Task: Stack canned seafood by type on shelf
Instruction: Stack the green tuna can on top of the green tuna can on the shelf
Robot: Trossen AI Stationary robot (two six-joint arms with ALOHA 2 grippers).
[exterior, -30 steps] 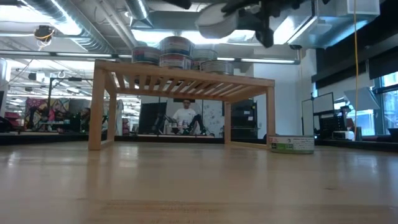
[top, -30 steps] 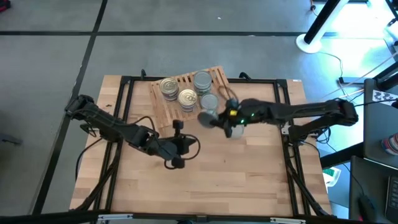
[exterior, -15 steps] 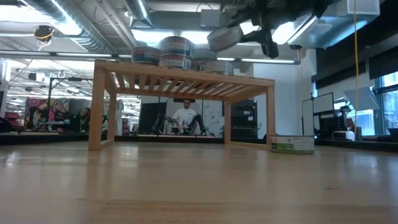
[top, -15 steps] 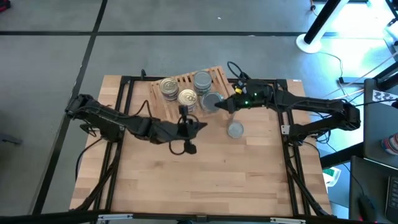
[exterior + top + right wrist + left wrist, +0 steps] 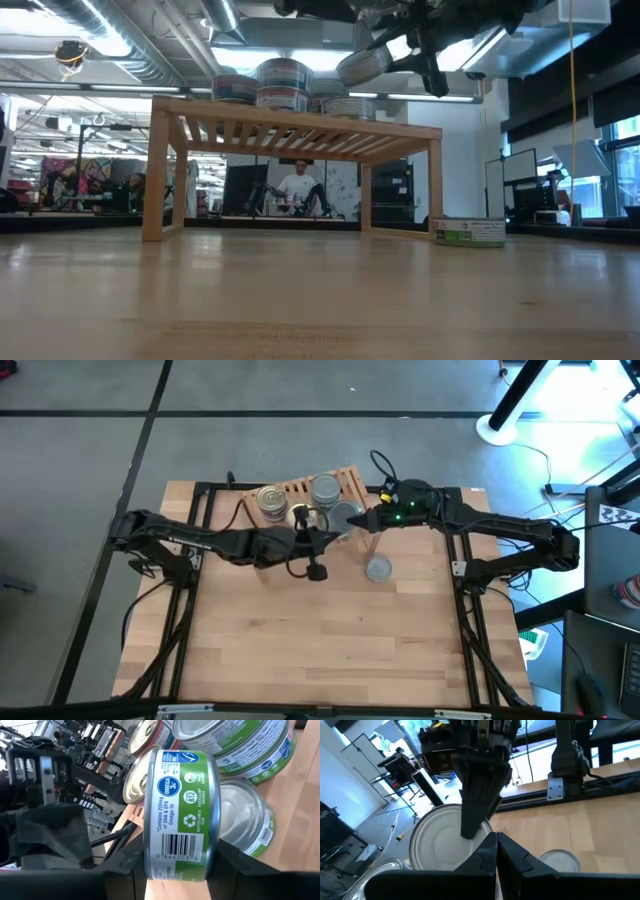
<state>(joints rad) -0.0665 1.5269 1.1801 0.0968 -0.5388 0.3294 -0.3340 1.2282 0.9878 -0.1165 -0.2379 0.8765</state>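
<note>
The shelf [image 5: 300, 510] is a pale wooden rack of thin parallel slats on short square legs, standing at the far edge of the table [image 5: 330, 640], whose top is smooth light wood planking. On the slats stand short round metal tins: 2 gold-topped ones [image 5: 270, 499] toward the rack's left end and grey-topped ones [image 5: 325, 488] toward its right end; from table height they read as low stacks with banded paper labels [image 5: 283, 84].

The right gripper [image 5: 175, 865] is above the rack's right end, its dark fingers pinching a tin [image 5: 176, 810] by its flat faces. This tin has a dull silver rim and a green wrap label reading "OMEGA 3s", "B12", "Contains 220mg of DHA & EPA Omega-3s", a recycling mark and a barcode. From table height the held tin [image 5: 362, 64] hangs tilted above the shelf's top. Green-labelled, silver-lidded tins [image 5: 245, 820] lie just beyond it.

The left gripper [image 5: 496, 851] is at the rack's near edge, its fingers pressed together with nothing between them, close to the held tin's ridged silver lid [image 5: 445, 842].

1 grey-topped tin [image 5: 378, 568] sits alone on the table, near the rack's right end.
</note>
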